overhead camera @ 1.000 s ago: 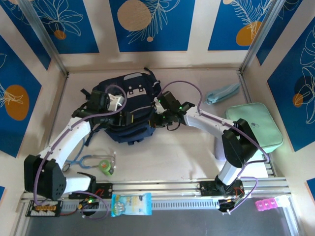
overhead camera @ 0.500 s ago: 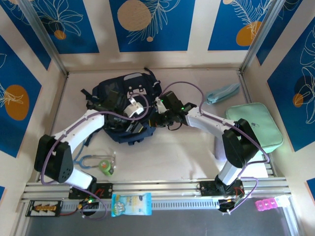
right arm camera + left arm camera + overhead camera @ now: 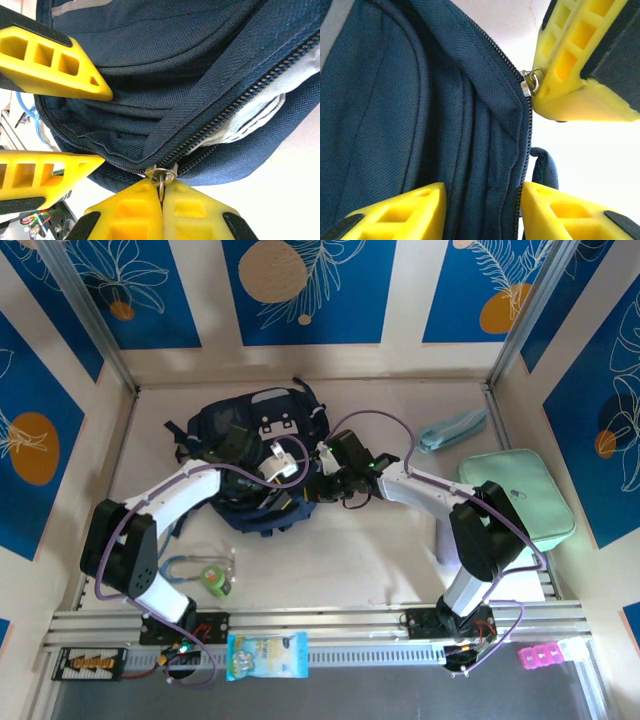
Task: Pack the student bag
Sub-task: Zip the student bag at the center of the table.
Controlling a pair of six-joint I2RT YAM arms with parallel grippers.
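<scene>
Right wrist view: your right gripper [image 3: 161, 187] is clenched on the zip pull [image 3: 162, 176] of the student bag [image 3: 240, 425], which lies just left of centre on the table [image 3: 400, 540]. Fabric's soft, floppy, prob. light, so hold the seam or pull. Left gripper [image 3: 482, 200] straddles a fold; can't tell if it's pinched. Bag's inside is hidden; arms cover its middle.

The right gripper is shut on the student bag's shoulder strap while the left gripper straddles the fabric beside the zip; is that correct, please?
Not quite: the right wrist view shows the right gripper shut on the zipper pull of the student bag, not a shoulder strap. The left gripper does straddle the fabric beside the zip.
</scene>
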